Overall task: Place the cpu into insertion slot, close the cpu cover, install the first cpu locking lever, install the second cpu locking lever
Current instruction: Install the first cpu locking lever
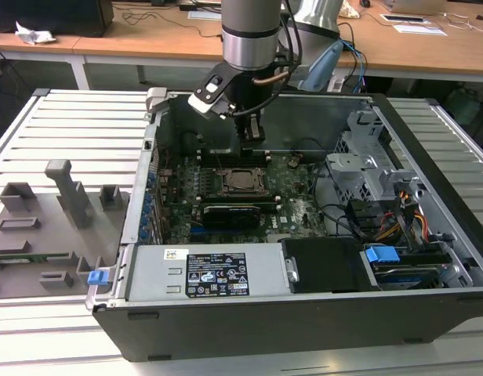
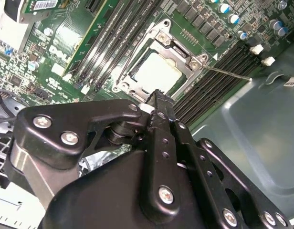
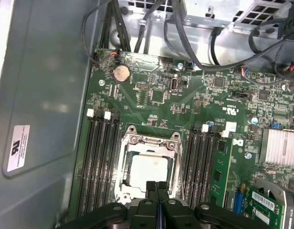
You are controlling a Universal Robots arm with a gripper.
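The cpu (image 3: 148,168) lies flat in the insertion slot (image 1: 243,181), its pale silver face showing in both wrist views (image 2: 154,71). The silvery cpu cover (image 3: 149,142) is down around it, framing the chip (image 2: 178,46). A thin metal locking lever (image 2: 228,73) sticks out sideways from one corner of the socket, over the memory slots. My gripper (image 3: 156,190) is shut, fingertips pressed together with nothing between them, hanging just above the socket's middle. The black fingers (image 2: 159,102) hide part of the socket.
Black memory slots (image 3: 97,162) flank the socket on both sides. A long black card (image 1: 235,211) lies just in front of the socket. Cables and a drive cage (image 1: 375,172) fill the exterior view's right. The grey case wall (image 3: 42,95) stands close behind the gripper.
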